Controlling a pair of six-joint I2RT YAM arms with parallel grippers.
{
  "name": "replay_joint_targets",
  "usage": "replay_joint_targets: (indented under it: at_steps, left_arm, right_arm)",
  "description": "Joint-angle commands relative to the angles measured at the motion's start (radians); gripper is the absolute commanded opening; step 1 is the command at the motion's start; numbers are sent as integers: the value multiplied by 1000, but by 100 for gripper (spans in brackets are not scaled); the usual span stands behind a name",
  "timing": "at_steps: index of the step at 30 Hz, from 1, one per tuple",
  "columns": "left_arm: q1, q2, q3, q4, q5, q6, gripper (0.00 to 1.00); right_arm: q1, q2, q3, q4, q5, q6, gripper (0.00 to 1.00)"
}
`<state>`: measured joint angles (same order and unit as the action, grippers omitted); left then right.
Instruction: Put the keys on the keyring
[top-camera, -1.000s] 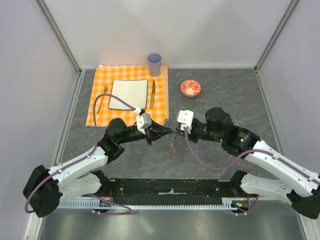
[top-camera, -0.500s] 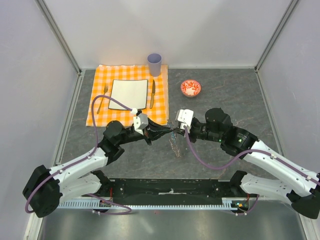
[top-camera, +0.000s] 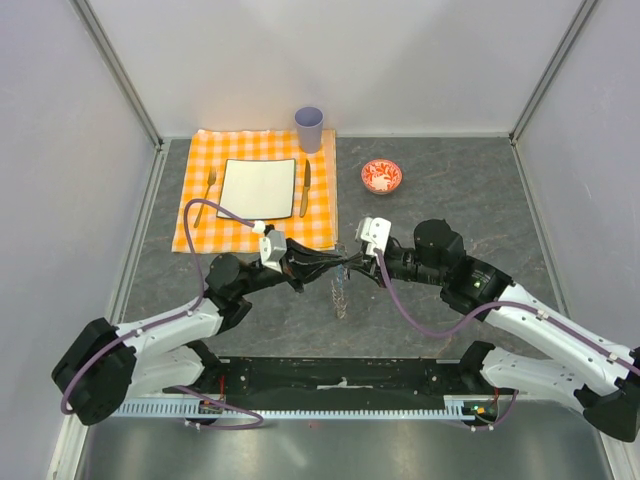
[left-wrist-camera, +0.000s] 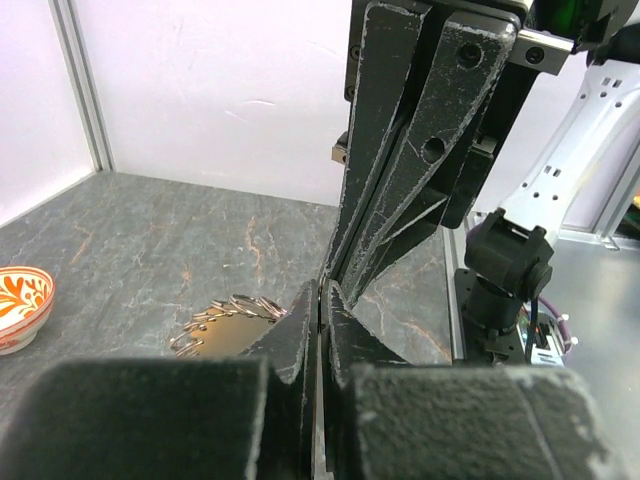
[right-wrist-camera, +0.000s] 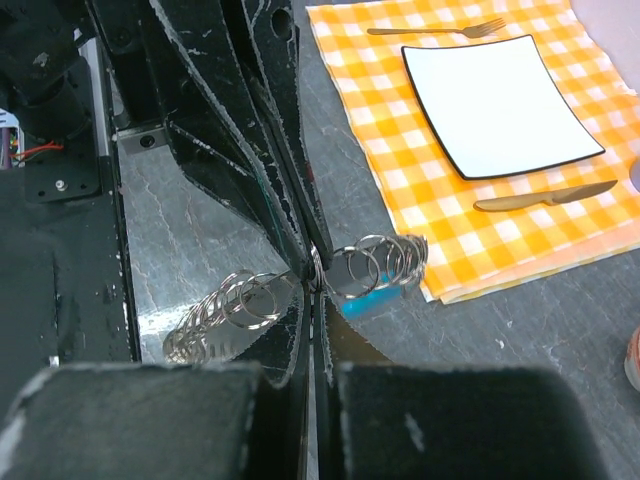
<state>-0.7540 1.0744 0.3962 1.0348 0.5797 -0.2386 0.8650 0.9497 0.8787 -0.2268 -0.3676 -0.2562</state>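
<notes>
Hanging from what was the keyring of grey metal coil (top-camera: 340, 296) pictured at mid-table? (DESK)

It was shown suspended at the point where the black two-finger left gripper (top-camera: 338, 263) and the black two-finger right gripper (top-camera: 354, 261) were brought tip to tip above the grey stone-patterned table (top-camera: 450, 200). Both pairs of jaws were seen clamped down to a hairline slit. Which pair bore the coil could not be told. (CAPTION)

And how was the coil laid against the fingers? (DESK)

Its long axis was seen running crosswise to both grippers. In the right wrist view, wire loops were spread to either side of the seam, with the bright blue curved plastic segment (right-wrist-camera: 363, 301) just beside the tips, on the side of the orange-and-white checked cloth (right-wrist-camera: 370, 120). From above, the slack was seen drooping toward the arms' bases. Neither arm could be called nearer, as the coil was met by both at the fingertips. (CAPTION)

Was the small black-headed key caught? (DESK)

It could not be made out in any view; if pinched, it was hidden between closed fingers. Threading was judged to be under way, and any feed was judged to lie along the fingers' line, square to the loops. (CAPTION)
</notes>
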Motion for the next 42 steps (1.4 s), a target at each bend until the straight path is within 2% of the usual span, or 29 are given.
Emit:
replay_joint_targets:
  at_steps: [1,6,9,15,22,24,27,30,31,37,42]
  left_arm:
    - [-10,28,26,231,-77,-59,2]
    - [-10,-13,27,151,-95,-8,2]
    - [-10,-37,29,104,-109,18,2]
    - [-8,-45,26,108,-110,16,2]
    - [-10,-51,24,105,-101,13,2]
    - [-10,-51,24,105,-100,13,2]
    - [-10,-53,26,105,-95,10,2]
    - [-10,-53,24,108,-98,9,2]
    - [-10,-53,24,110,-100,9,2]
    - [-11,-27,20,183,-100,-22,2]
    - [-33,19,30,232,-98,-36,2]
  right_arm:
    - [22,21,-17,106,-153,77,0]
    - [22,-28,-27,60,-13,51,1]
    - [22,-66,-35,50,65,40,6]
    - [20,-57,-27,38,41,43,6]
    - [20,-58,-24,27,35,41,25]
    - [22,-63,-24,23,38,38,25]
    - [20,-63,-24,18,35,34,20]
    - [20,-60,-21,15,24,34,1]
    - [20,-60,-20,17,18,35,0]
    - [20,-19,-1,18,-112,57,0]
    - [22,-20,-18,102,-163,101,0]
